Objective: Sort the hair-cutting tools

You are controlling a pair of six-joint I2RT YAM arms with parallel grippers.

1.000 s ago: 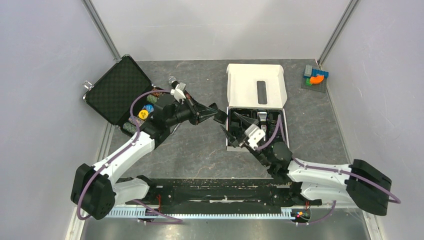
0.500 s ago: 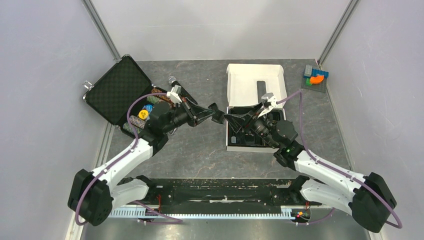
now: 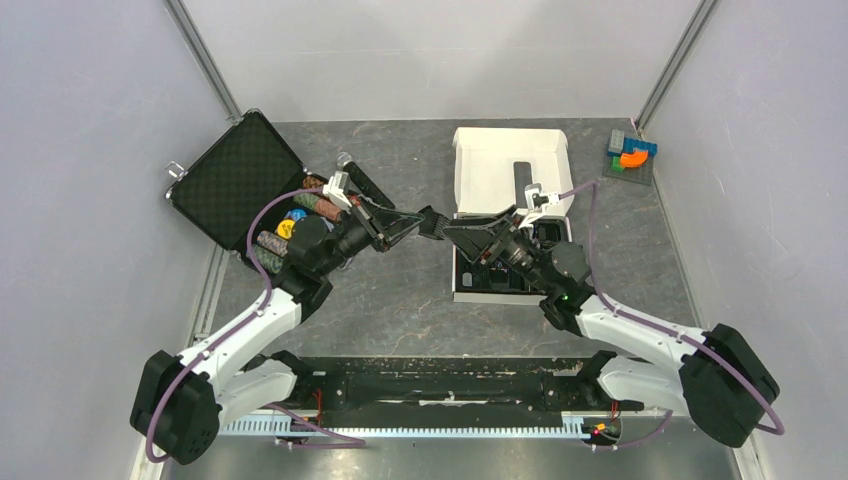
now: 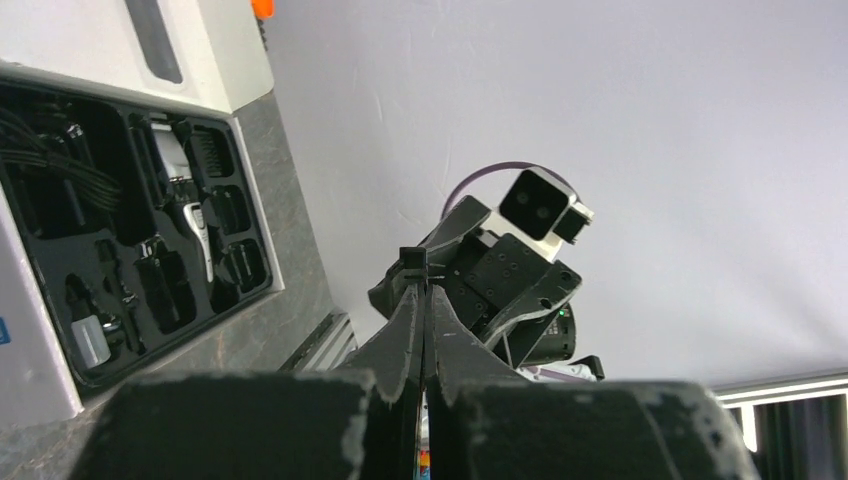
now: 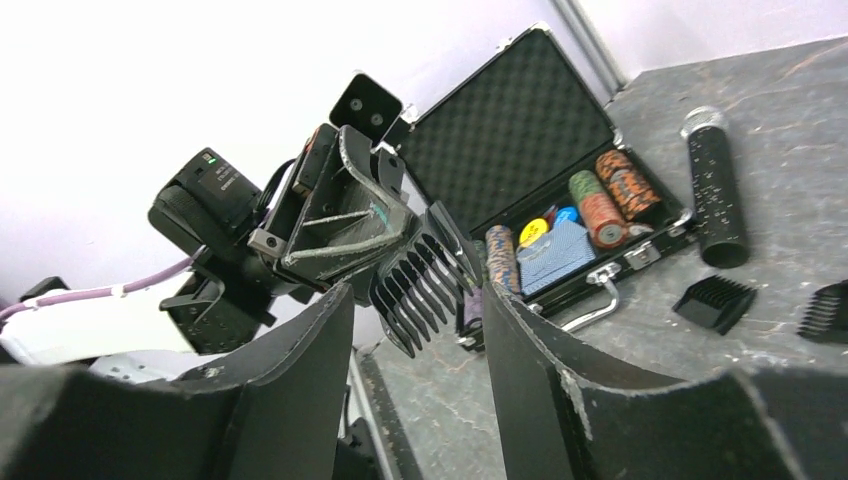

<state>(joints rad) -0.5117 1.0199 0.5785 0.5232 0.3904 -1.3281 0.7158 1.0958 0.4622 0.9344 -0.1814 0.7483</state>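
Now, over the middle of the tabletop (image 3: 400, 300), the two tools meet tip to tip. The left tool (image 3: 415, 222) is pinched tight on a black comb attachment (image 5: 420, 275), held clear of the tabletop between case and box, its row of curved teeth fanned toward the right wrist camera. The right tool (image 5: 415, 298) is spread wide with a finger on each side of that comb; whether they touch it I cannot tell. A second ago this tool was already raised over the box's left edge, and it has since turned, still facing the left one. Behind it, the white box (image 3: 490, 165) lies open, and its black moulded insert (image 4: 125, 215) holds the silver-and-black clipper (image 4: 185, 205), a cable and more combs in wells. To the left, a loose comb (image 5: 715, 300) and a second comb (image 5: 825, 312) lie near the microphone (image 5: 715, 195), beside the open black case (image 5: 520, 120) holding stacked poker chips (image 5: 605, 205).
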